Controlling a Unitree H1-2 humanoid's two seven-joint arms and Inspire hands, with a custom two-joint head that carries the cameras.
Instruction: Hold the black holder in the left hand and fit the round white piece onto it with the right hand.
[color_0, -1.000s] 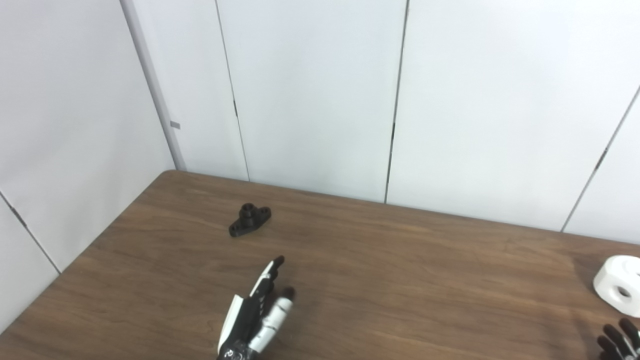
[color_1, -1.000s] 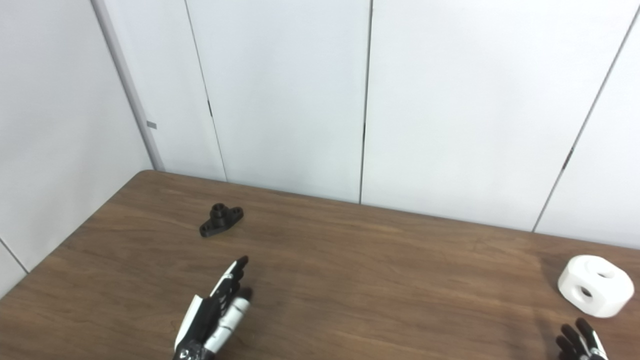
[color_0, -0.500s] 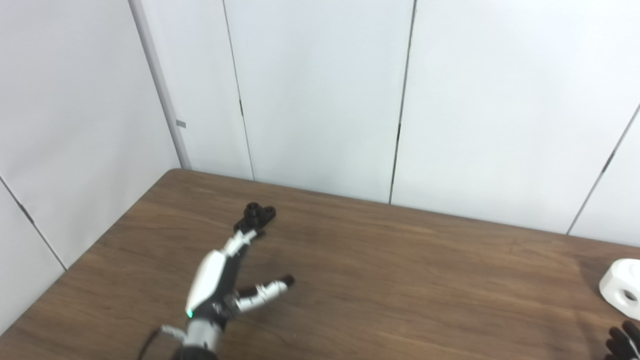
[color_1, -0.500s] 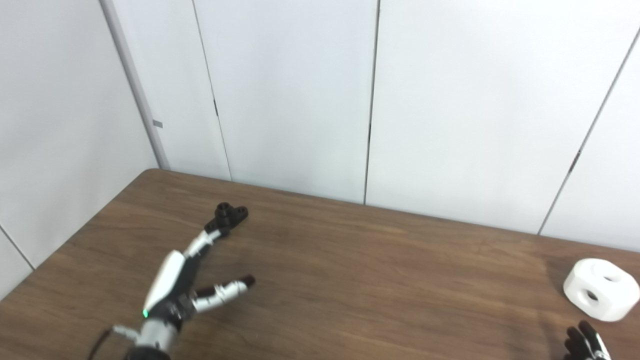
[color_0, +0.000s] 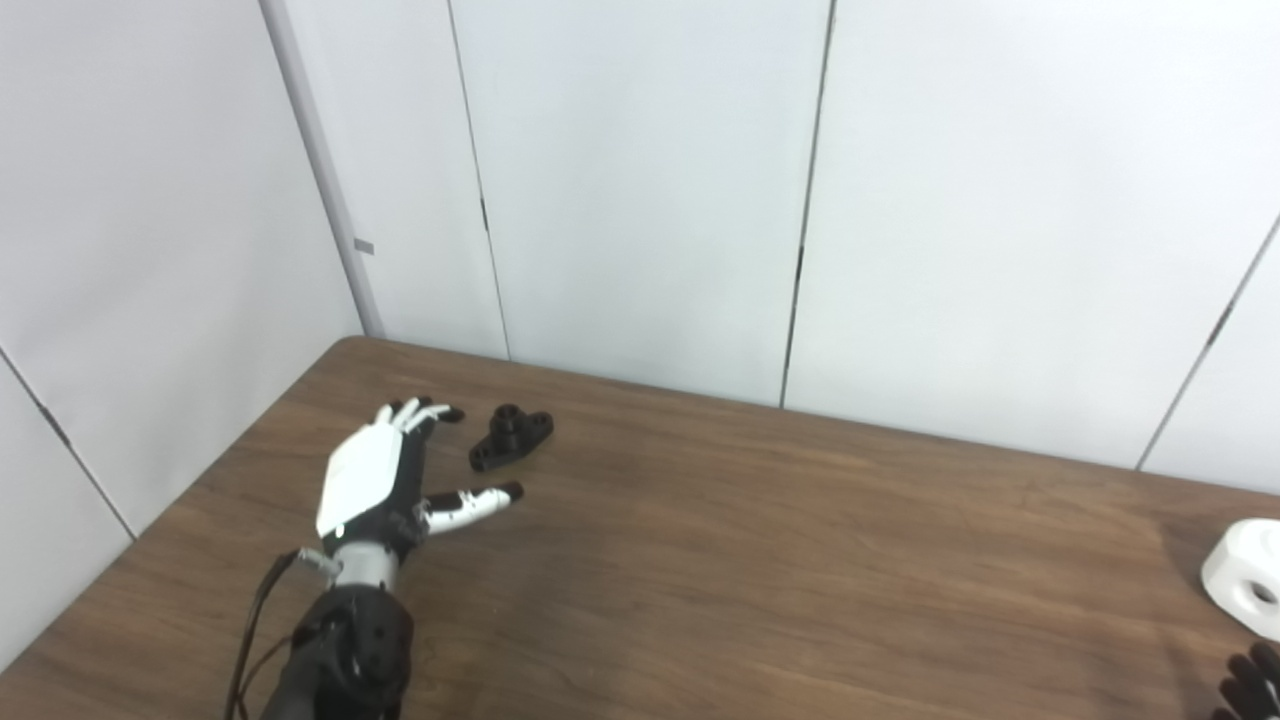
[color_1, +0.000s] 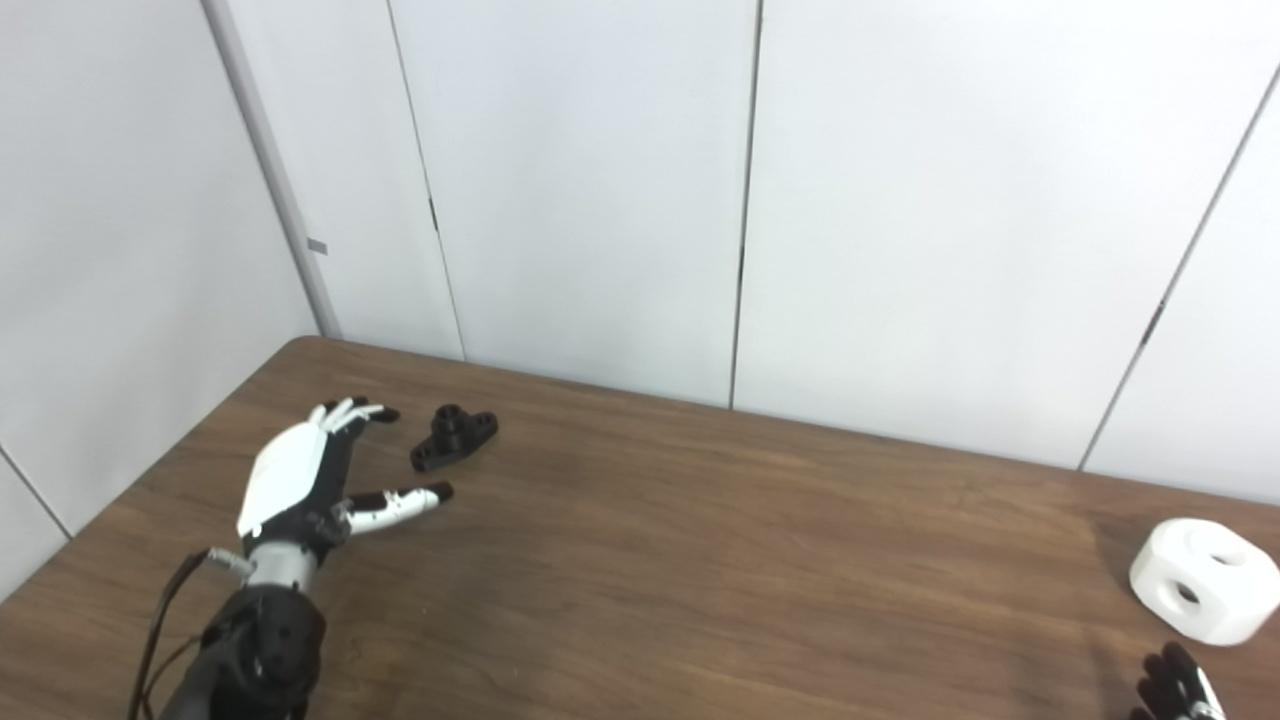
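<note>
Black holder (color_0: 511, 437) lies flat on the wooden table (color_0: 760, 560), far-left area, not far from the back edge and left corner. We see a short raised collar at its middle and a flat ear to each side, each ear seemingly with a hole. We judge it a small, rigid, light plastic part; likely to skid on the smooth tabletop if nudged from one side. Best hold, in our view: pinch across the two ears or around the collar base, leaving the collar top free for the mating piece.

Left hand (color_0: 385, 475) rests just beside the holder, on its left, palm down, fingers spread and thumb stuck out toward the holder; it grips nothing, and we see no contact.

Round white piece (color_1: 1203, 580) sits well apart at the far right, near the table's right side; chunky, rounded, with bores in its faces. Looks stiff, smooth.

Right hand (color_1: 1175, 690) shows only dark fingertips at the bottom edge, near the white piece; we cannot tell whether spread or closed.

Between the two parts the tabletop gives broad room. Wall panels (color_0: 640, 180) stand close behind.
</note>
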